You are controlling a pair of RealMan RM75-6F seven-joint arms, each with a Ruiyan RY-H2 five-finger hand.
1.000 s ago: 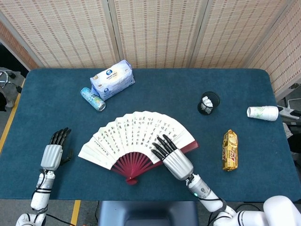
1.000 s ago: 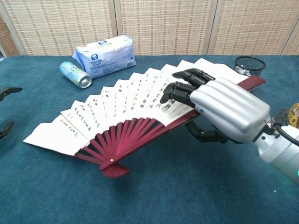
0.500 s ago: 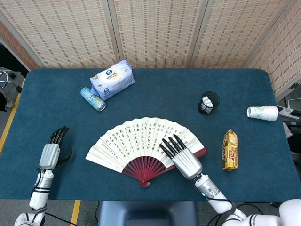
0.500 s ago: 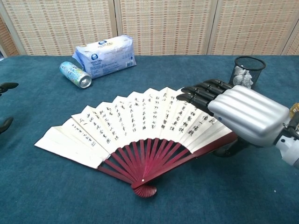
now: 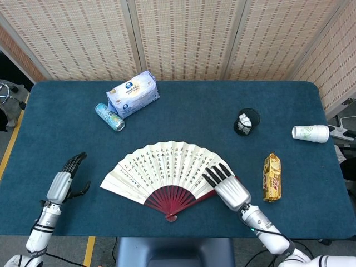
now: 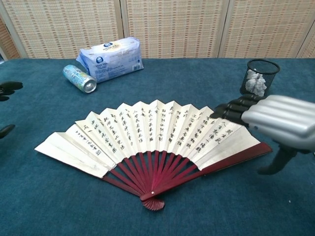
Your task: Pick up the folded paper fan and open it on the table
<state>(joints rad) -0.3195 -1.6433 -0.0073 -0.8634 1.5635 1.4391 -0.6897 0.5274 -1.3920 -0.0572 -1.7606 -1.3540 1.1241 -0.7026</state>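
Observation:
The paper fan lies spread open and flat on the blue table, white leaf with black script, dark red ribs meeting at a pivot near the front edge. In the chest view the fan fills the middle. My right hand is at the fan's right end, fingers stretched out over the edge of the leaf. In the chest view this hand hovers just above the red outer rib, thumb down to the right of it, gripping nothing. My left hand is raised, empty, left of the fan; only its fingertips show in the chest view.
A tissue pack and a lying can are at the back left. A black mesh cup stands behind the right hand. A yellow snack bar lies just right of it, and a tipped paper cup at the far right.
The fan came down flat, spread wider and shifted right. My right hand slid right to the fan's end and off its ribs. The left hand's fingers opened a little.

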